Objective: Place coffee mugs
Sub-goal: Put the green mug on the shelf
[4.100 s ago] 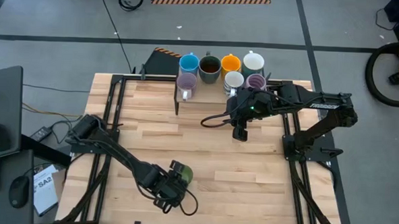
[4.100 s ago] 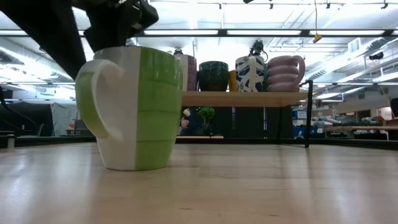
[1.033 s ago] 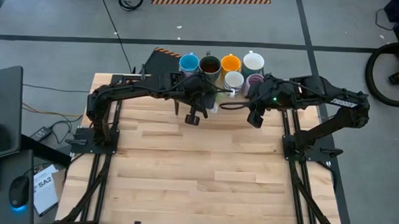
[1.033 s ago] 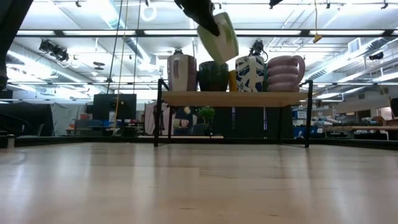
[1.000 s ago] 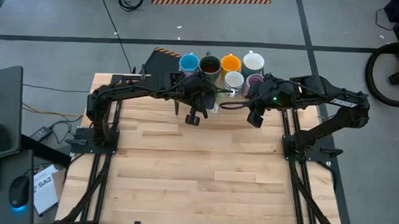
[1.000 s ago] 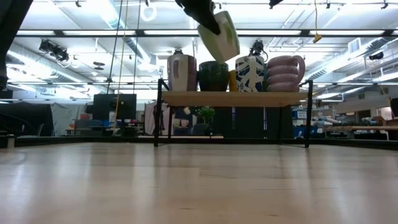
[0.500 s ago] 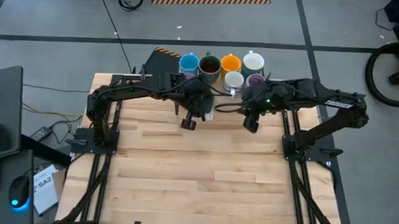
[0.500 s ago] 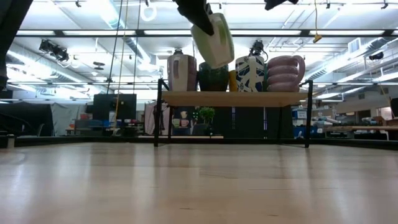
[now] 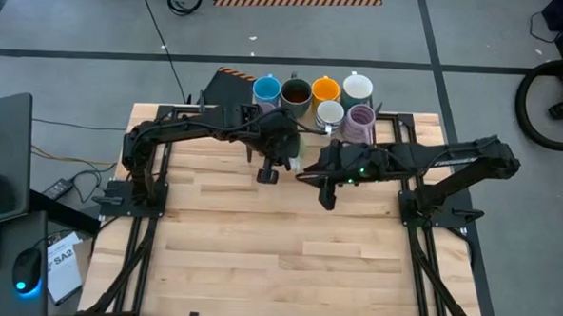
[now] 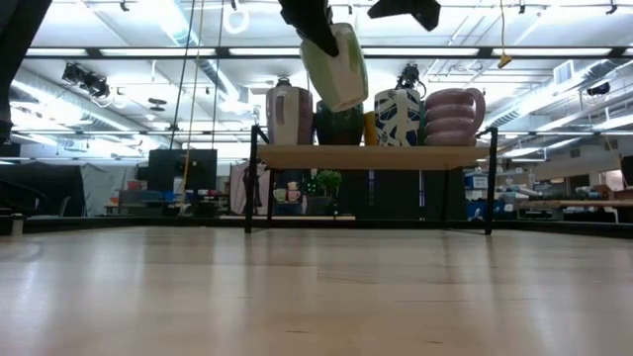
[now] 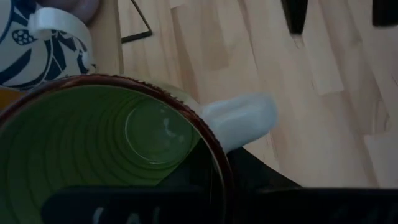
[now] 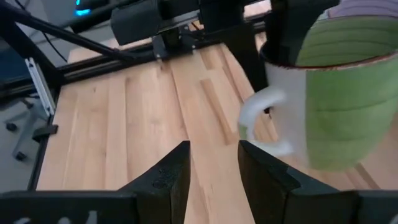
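On the table (image 9: 259,233), a shelf (image 10: 371,156) along the far edge carried a cluster of mugs (image 9: 311,95), while in front of that shelf the left gripper (image 9: 280,158) held one mug (image 10: 336,64) aloft, the right gripper (image 9: 326,184) just beside it.

- A light wooden table (image 9: 259,243) of butcher-block planks stood on a grey concrete floor (image 9: 68,34).
- A dark seam line (image 9: 476,67) crossed the floor behind the table.
- A strip of black and orange hazard tape (image 9: 298,0) lay on the floor farther behind the table.
- A dark desk (image 9: 0,165) stood left of the table, with a computer mouse (image 9: 29,269) near it.
- An orange vacuum (image 9: 560,94) sat right of the table.
- Beyond the table, long ceiling light strips (image 10: 425,51) lit an open workshop.
- A dark monitor (image 10: 183,170) stood in that far room.
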